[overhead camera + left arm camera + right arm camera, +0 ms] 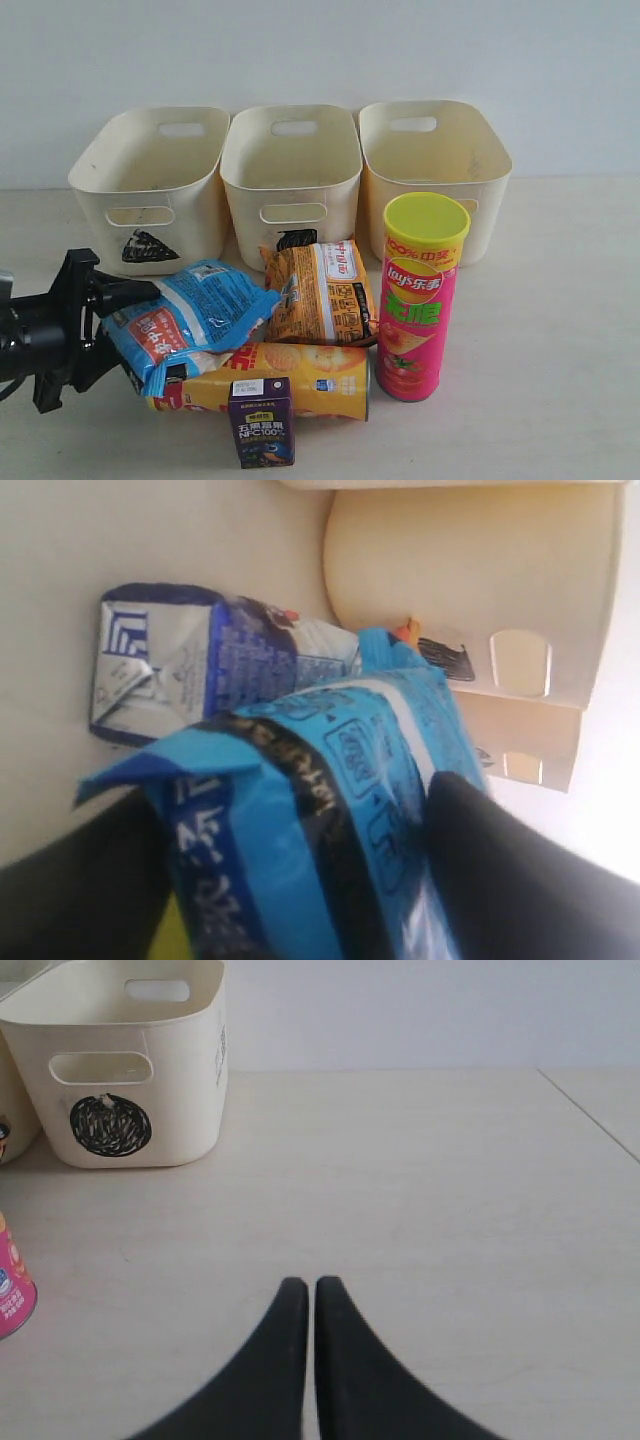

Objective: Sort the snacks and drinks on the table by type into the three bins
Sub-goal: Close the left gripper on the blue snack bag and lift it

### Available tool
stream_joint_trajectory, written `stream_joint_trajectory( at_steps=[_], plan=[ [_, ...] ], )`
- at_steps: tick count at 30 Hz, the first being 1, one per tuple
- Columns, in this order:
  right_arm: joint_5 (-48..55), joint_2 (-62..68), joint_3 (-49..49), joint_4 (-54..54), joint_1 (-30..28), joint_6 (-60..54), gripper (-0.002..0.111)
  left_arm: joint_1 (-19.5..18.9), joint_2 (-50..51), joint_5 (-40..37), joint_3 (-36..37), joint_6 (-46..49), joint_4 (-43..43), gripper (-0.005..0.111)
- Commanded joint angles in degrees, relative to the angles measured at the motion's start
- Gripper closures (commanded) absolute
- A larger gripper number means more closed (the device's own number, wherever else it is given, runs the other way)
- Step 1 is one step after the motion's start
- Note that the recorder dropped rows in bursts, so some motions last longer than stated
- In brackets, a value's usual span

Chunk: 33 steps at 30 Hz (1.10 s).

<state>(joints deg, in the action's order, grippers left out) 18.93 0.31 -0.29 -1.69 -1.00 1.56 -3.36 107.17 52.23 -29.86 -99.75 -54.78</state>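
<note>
A blue crinkly bag [190,320] lies on a yellow-orange Lay's tube [300,382] that rests on its side. My left gripper [135,330] comes in from the left, and its two black fingers press the bag [300,820] from both sides. Behind the bag, the left wrist view shows a blue-and-white milk box [170,665]. An orange bag [320,290] leans behind the pile. The pink tube [420,300] stands upright to its right. In front stands a dark purple juice box [260,420]. My right gripper [312,1285] hovers shut and empty over bare table [450,1210].
Three cream bins stand in a row at the back: the left one [110,190] with a triangle, the middle one [250,190], and the right one [490,170]. The circle-marked bin [200,1060] and the pink tube's base [10,1295] lie off to one side of my right gripper.
</note>
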Motion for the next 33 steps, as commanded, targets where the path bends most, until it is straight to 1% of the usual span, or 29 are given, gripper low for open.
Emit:
stream_joint_trajectory(
  at_steps=[1, 5, 10, 14, 24, 30, 33],
  plan=[
    [-0.44, -0.31, 0.29, -0.37, 0.05, -0.18, 0.108, 0.11, 1.22, 1.71, -0.16, 0.94, -0.05, 0.065],
    [-0.44, -0.31, 0.29, -0.37, 0.05, -0.18, 0.108, 0.11, 1.22, 6.0, -0.16, 3.05, -0.45, 0.102],
    [-0.44, -0.31, 0.29, -0.37, 0.05, -0.18, 0.108, 0.11, 1.22, 14.0, -0.16, 2.66, -0.45, 0.102],
    [-0.44, -0.31, 0.29, -0.37, 0.05, -0.18, 0.108, 0.11, 1.22, 17.37, -0.16, 1.65, 0.47, 0.102],
    [-0.44, -0.31, 0.29, -0.37, 0.05, -0.18, 0.108, 0.11, 0.84, 17.73, -0.16, -0.69, 2.33, 0.102],
    [-0.44, -0.31, 0.29, -0.37, 0.05, -0.18, 0.108, 0.11, -3.06, 17.73, -0.39, -0.69, 5.35, 0.102],
    [-0.44, -0.31, 0.29, -0.37, 0.05, -0.18, 0.108, 0.3, -5.66, 17.73, -2.3, -1.84, 4.53, 0.102]
  ],
)
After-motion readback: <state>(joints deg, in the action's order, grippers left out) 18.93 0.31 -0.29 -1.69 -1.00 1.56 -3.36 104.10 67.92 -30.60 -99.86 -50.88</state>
